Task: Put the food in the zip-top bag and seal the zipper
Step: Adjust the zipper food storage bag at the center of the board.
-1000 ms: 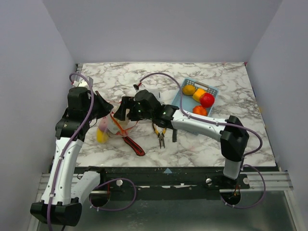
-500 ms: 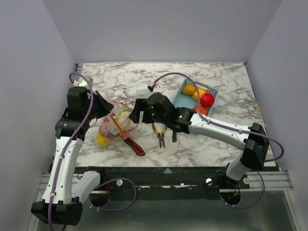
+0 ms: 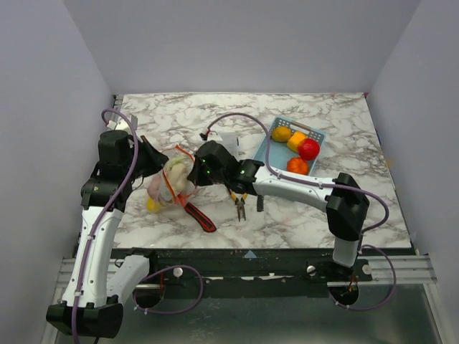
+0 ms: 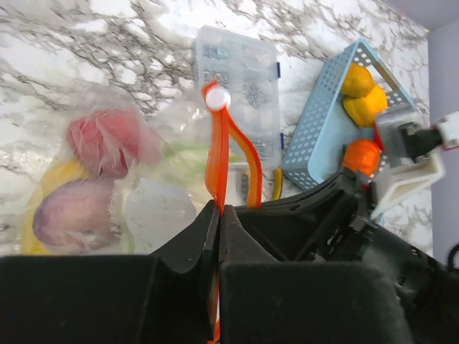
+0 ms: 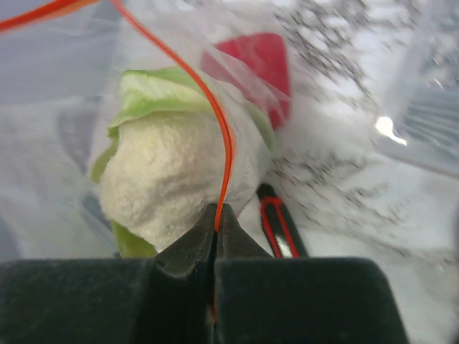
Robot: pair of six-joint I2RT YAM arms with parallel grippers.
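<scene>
- The zip-top bag [image 3: 171,188] lies left of centre in the overhead view, on the marble table [image 3: 344,208], lumpy with food [image 5: 168,172]. We can make out a white-and-green piece, a red one, a purple one and something yellow.
- It's thin, floppy film, so we figure it's light, slippery and will sag or crumple wherever it isn't held. The toy pieces inside look soft and fuzzy and could roll toward the mouth if it tips.
- The zipper [image 4: 217,154] is the only stiff-ish part, so that's where we'd take hold. Both arms are already there.
- The left gripper [image 4: 219,211] has its jaws pressed together on the red-orange strip, which loops up out of them.
- The right gripper [image 5: 216,211] is pinched onto the same strip, right over the white piece.
- More food sits in the light blue basket [image 4: 319,129] at the upper right, not yet bagged.
- Clutter: the utility knife [image 3: 199,215] lies just beside the bag's lower edge, the pliers [image 3: 239,201] sit under the right arm, and the clear compartment box [image 4: 237,79] is just behind the bag. The knife looks like the likeliest thing to snag the bag if it gets dragged.
</scene>
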